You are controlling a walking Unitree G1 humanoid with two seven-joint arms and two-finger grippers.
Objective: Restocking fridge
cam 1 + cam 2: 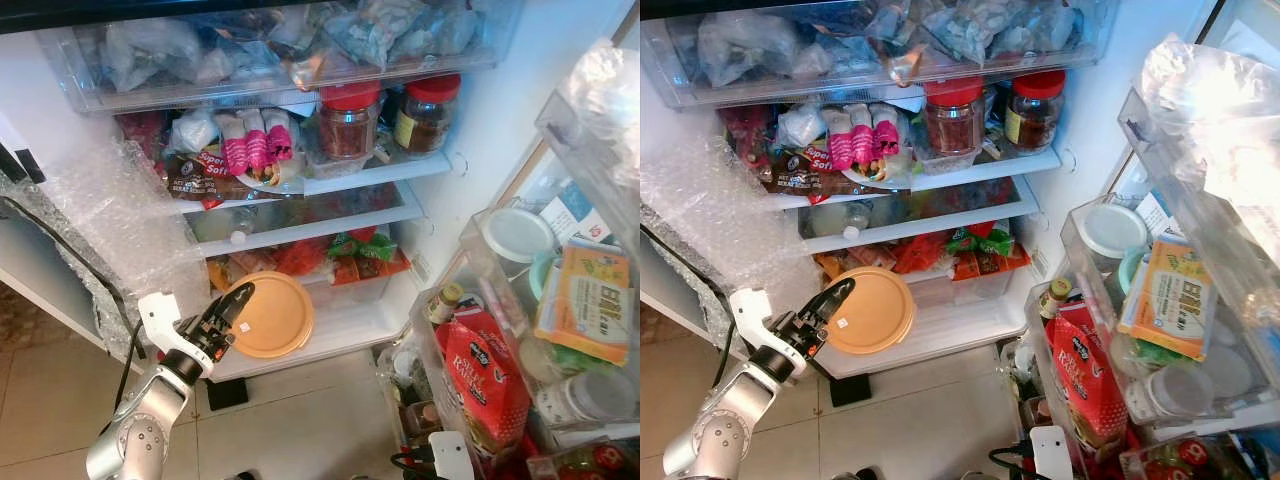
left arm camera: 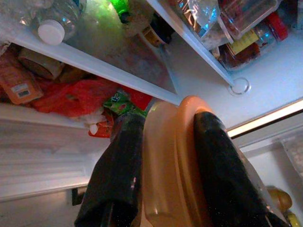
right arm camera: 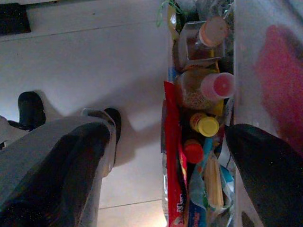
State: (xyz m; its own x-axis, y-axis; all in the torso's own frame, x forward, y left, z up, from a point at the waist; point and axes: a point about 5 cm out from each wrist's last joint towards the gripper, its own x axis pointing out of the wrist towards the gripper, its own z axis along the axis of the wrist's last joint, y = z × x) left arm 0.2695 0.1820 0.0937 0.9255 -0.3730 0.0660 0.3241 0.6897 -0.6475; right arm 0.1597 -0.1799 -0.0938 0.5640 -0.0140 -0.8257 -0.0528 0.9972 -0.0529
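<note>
A round orange plastic container [image 1: 275,318] hangs on its edge just in front of the fridge's lowest shelf [image 1: 350,322]. My left gripper [image 1: 236,308] is shut on its left rim. In the left wrist view the two black fingers [image 2: 124,161] press either side of the orange container [image 2: 170,170]. Behind it on the shelf lie red and green snack packets [image 1: 345,255]. My right gripper [image 3: 165,142] hangs open low beside the door's bottom bin, with nothing between its fingers.
The open fridge door stands at the right, its bins [image 1: 480,300] packed with a red bag [image 1: 490,380], bottles and tubs. Two red-lidded jars [image 1: 347,120] sit on an upper shelf. Bubble wrap [image 1: 110,220] hangs at the left. The floor [image 1: 300,420] below is tiled.
</note>
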